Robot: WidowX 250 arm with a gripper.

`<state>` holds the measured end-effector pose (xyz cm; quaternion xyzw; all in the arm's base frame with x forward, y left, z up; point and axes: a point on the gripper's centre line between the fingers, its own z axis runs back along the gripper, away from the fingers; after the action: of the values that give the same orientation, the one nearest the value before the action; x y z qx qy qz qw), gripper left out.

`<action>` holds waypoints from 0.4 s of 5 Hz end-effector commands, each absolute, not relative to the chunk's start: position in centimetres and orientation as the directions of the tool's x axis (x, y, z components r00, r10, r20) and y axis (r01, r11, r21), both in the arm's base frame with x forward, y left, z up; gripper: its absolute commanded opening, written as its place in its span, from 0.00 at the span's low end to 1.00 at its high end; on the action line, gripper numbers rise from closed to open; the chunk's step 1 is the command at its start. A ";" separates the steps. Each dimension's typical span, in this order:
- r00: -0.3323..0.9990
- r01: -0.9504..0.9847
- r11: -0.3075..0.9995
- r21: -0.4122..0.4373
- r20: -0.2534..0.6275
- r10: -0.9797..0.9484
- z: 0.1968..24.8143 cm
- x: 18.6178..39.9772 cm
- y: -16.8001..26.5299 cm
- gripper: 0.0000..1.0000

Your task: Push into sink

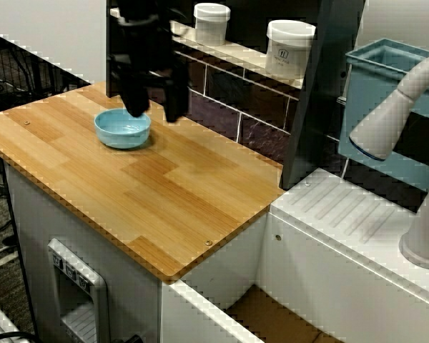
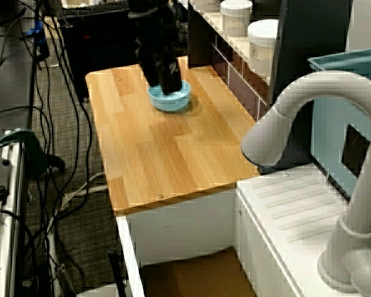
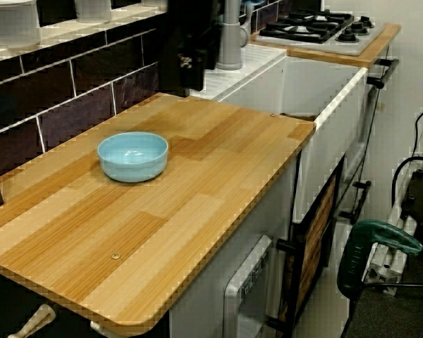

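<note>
Hovering claw sits over the bowl's sink-side rim, fingers apart, gripping nothing. Bowl's at the counter's far end, well away from the sink. Approach step; next: drop behind it, shove sinkward.

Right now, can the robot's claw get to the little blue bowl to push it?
Probably yes. The claw hangs right at the bowl, just on the sink side of its rim, and nothing lies between them. The wooden counter toward the sink looks free too.
</note>
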<state>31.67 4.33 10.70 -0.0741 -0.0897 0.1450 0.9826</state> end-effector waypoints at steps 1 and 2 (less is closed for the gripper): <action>0.925 -0.280 0.956 -0.084 0.241 0.293 10.0 31.9 11.7 1.00; 0.948 -0.202 0.974 -0.100 0.231 0.220 8.7 32.0 12.2 1.00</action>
<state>32.65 11.69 7.42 -0.0445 -0.1013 0.1108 0.9877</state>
